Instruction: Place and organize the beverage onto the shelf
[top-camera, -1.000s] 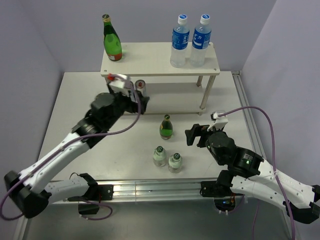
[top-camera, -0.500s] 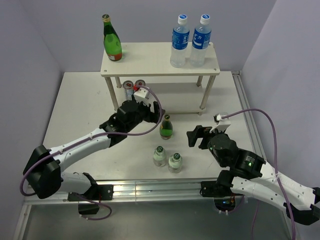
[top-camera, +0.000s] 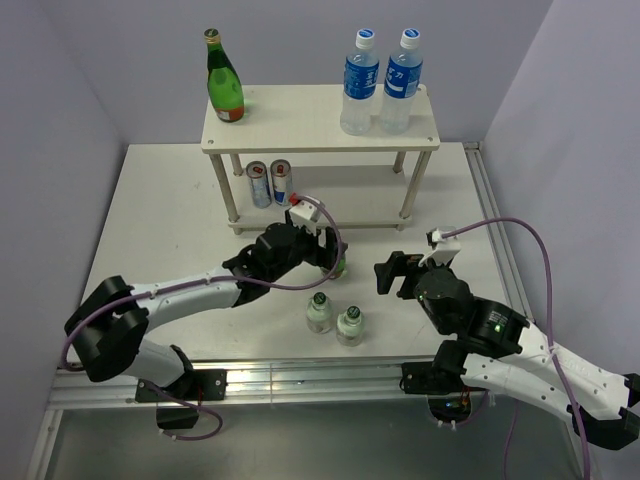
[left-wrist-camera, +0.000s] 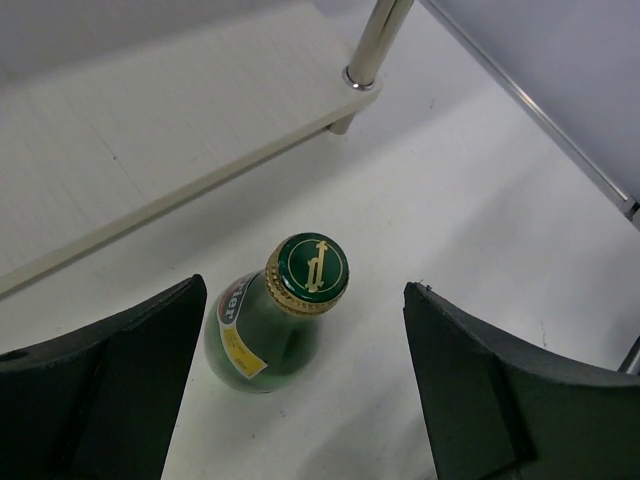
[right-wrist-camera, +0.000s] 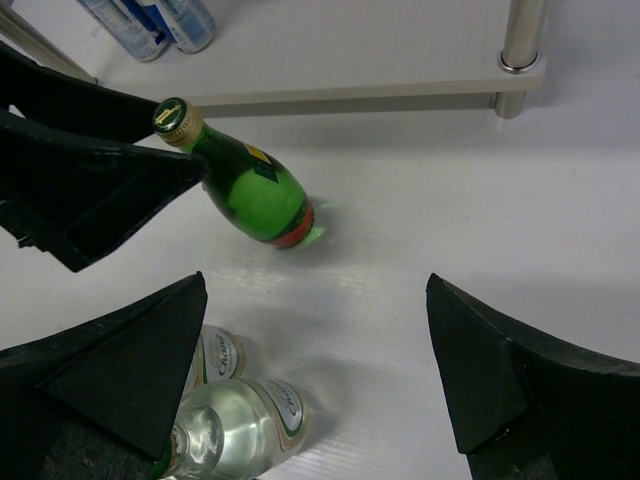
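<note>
A small green bottle (left-wrist-camera: 262, 338) with a green-and-gold cap stands upright on the table in front of the shelf (top-camera: 320, 118). My left gripper (left-wrist-camera: 305, 385) is open and straddles it from the side, its fingers (left-wrist-camera: 120, 380) apart from the glass on both sides. In the top view the gripper (top-camera: 330, 255) hides most of the bottle. My right gripper (top-camera: 393, 272) is open and empty to its right. The right wrist view shows the green bottle (right-wrist-camera: 250, 190) ahead and two small clear bottles (right-wrist-camera: 240, 425) at the lower left, beside my right gripper (right-wrist-camera: 315, 370).
On the shelf's top board stand a tall green bottle (top-camera: 224, 85) at the left and two blue-labelled water bottles (top-camera: 380, 85) at the right. Two cans (top-camera: 270, 183) sit on the lower tier. The two clear bottles (top-camera: 335, 318) stand near the table's front.
My left arm has swung right, away from the cans on the lower tier, and come to the small green bottle with its jaws slightly narrowed. The right arm has barely moved.
</note>
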